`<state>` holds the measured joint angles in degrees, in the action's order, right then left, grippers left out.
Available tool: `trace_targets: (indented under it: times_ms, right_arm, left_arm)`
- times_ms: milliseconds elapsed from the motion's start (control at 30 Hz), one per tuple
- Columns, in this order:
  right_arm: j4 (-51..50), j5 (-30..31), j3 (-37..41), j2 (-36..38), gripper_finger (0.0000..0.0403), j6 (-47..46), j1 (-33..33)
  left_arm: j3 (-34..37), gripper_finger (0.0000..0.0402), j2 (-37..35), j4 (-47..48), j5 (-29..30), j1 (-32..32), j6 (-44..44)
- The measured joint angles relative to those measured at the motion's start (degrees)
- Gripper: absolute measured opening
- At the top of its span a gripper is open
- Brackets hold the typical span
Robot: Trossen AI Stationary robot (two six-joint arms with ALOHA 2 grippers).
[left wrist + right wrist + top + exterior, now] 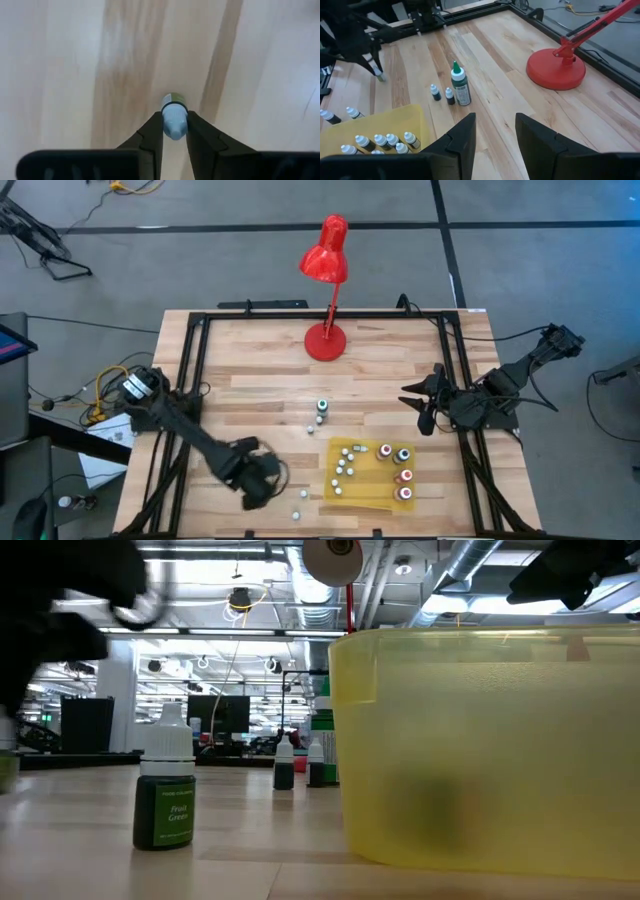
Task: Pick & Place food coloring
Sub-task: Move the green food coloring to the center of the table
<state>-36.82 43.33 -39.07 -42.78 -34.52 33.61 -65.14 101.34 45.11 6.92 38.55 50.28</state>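
My left gripper (262,480) stands near the table's near left part, shut on a tiny dropper bottle (174,114) with a pale cap and an olive-green body. The right wrist view shows that gripper (377,74) farther off. My right gripper (495,132) hovers open over the table's right side (425,405) and touches nothing. A yellow tray (365,498) holds several small bottles (345,470), some white-capped, some with red or teal contents (397,470). A taller green bottle (322,408) stands upright mid-table with two tiny ones (442,94) beside it. Two more tiny bottles (298,502) stand left of the tray. My left gripper pinches the tiny bottle by its pale cap (174,125) between the two fingers (152,135), coming from above and pointing down. The bottle hangs upright below the fingers. I cannot tell whether its base touches the table.
A red desk lamp stands with its round base (325,340) at the table's far middle. A black frame (190,380) runs along the table's left, far and right edges. In the low view a small green bottle (165,785) stands left of the tray wall (480,740).
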Motion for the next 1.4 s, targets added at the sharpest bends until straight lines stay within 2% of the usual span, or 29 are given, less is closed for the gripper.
trace_targets:
  times_ms: [200,433,1200,1400]
  right_arm:
    - [0.0,0.0,0.0,0.0,0.0129,0.0,0.0]
    - [0.0,0.0,0.0,0.0,0.0129,0.0,0.0]
    - [0.0,0.0,0.0,0.0,0.0129,0.0,0.0]
    - [0.0,0.0,0.0,0.0,0.0129,0.0,0.0]
  left_arm:
    - [0.0,0.0056,0.0,-7.3,0.0,-8.2,-10.9]
    - [0.0,0.0057,0.0,-11.5,-0.4,-14.9,-18.0]
    - [0.0,0.0057,0.1,-13.4,-1.7,-33.3,-32.8]
    - [-3.4,0.0057,5.1,-11.7,-3.0,-34.4,-36.4]
